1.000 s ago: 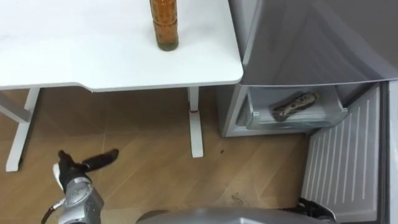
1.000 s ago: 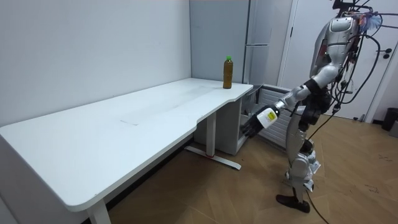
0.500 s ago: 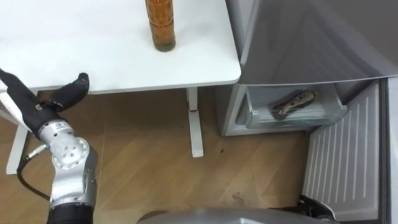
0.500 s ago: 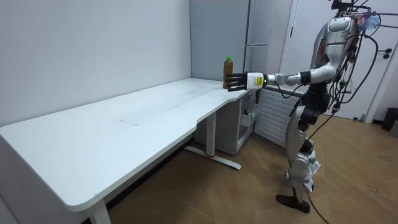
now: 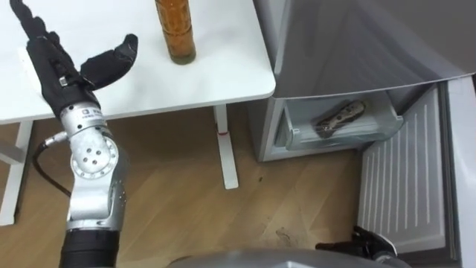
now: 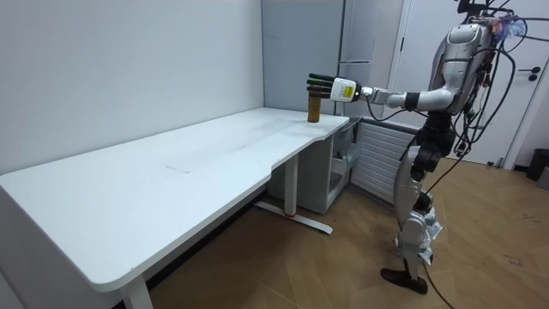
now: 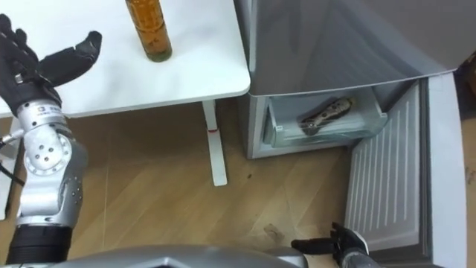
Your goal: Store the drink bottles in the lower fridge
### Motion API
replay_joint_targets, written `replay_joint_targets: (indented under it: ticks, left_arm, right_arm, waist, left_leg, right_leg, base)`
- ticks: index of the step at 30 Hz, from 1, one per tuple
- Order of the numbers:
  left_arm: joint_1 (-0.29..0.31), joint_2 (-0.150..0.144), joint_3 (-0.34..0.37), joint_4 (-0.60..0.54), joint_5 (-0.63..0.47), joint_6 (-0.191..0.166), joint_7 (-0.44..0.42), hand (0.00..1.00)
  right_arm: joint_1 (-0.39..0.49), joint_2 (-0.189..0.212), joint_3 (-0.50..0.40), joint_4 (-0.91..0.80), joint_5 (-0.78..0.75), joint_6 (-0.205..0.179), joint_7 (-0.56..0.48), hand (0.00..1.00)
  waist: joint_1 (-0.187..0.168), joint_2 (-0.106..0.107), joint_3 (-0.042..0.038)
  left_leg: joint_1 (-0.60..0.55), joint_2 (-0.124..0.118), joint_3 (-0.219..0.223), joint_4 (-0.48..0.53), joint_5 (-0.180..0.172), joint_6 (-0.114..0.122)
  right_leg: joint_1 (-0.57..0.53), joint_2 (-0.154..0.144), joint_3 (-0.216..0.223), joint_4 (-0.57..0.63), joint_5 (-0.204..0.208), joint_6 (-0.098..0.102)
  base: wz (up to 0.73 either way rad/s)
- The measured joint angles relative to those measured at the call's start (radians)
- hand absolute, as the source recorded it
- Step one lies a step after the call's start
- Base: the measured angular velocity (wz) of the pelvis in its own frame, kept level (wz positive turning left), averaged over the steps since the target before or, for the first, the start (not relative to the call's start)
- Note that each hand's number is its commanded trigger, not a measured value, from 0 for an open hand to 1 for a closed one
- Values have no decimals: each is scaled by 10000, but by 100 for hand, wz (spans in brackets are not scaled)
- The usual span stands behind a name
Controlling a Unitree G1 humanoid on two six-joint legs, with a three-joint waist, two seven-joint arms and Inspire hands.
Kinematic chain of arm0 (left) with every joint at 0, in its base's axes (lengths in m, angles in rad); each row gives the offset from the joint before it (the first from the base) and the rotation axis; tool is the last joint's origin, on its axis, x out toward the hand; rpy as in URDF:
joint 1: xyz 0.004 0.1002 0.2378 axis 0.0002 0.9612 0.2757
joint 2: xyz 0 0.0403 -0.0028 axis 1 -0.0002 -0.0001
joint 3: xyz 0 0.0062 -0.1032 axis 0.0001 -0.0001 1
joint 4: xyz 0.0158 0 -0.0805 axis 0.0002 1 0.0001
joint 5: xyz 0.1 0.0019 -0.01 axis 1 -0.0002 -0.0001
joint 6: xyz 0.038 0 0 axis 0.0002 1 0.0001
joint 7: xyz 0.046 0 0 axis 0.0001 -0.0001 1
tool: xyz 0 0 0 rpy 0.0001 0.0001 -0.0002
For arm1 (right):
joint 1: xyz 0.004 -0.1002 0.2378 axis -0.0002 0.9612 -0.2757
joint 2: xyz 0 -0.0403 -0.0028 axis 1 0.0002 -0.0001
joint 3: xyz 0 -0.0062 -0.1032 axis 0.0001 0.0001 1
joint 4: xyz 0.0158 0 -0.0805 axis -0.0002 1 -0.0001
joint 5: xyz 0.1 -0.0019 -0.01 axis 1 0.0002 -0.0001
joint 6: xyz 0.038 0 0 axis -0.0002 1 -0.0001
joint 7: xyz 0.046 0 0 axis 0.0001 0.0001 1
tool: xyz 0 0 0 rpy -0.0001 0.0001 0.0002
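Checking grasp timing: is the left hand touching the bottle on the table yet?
Apart. The left eye view shows bare white table between the open left hand and the bottle.

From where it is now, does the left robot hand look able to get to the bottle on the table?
Probably yes: the left robot hand hovers open above the table, just left of the bottle, with nothing standing between them.

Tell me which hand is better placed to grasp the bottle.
Left: the left hand is open above the table beside the bottle; the right hand hangs low by the fridge door.
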Motion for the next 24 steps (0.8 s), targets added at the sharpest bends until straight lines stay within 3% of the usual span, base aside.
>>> replay_joint_targets:
  ticks: [6,12,18,20,24]
  left_arm:
    - [-198,25,-16,2,-568,33,-535,0]
    - [-1034,140,-21,19,-1304,583,-1136,0]
    - [-2066,696,19,977,-3061,1040,-1711,0]
    - [-2324,863,34,1552,-3169,1306,-1750,0]
    - [-2472,932,203,2011,-3552,1594,-1851,0]
  right_arm:
    - [-96,-6,-30,-23,-1,17,42,0]
    - [-159,-11,-195,-89,-265,195,19,0]
    - [-148,-43,-431,-448,-474,510,9,0]
    - [-117,-94,-590,-461,-561,624,1,0]
    - [-115,-122,-670,-518,-563,762,-1,0]
  waist:
    - [-157,23,5]
    - [-264,94,-19]
    - [-414,268,48]
    - [-449,367,8]
    - [-482,432,-22]
  left_leg:
    - [-246,8,4,10,-2,0]
    - [-215,14,23,18,0,0]
    - [-74,13,111,-49,0,0]
    - [-70,21,164,-93,-1,0]
    - [-51,48,295,-170,-1,0]
  right_leg:
    - [-283,20,95,38,13,-19]
    - [-279,31,174,53,18,-27]
    - [-239,44,313,60,22,-30]
    - [-285,56,385,70,34,-31]
    - [-364,90,516,102,38,-38]
  base:
    - [-3]
    - [-3]
    - [-7]
    - [-9]
    - [-11]
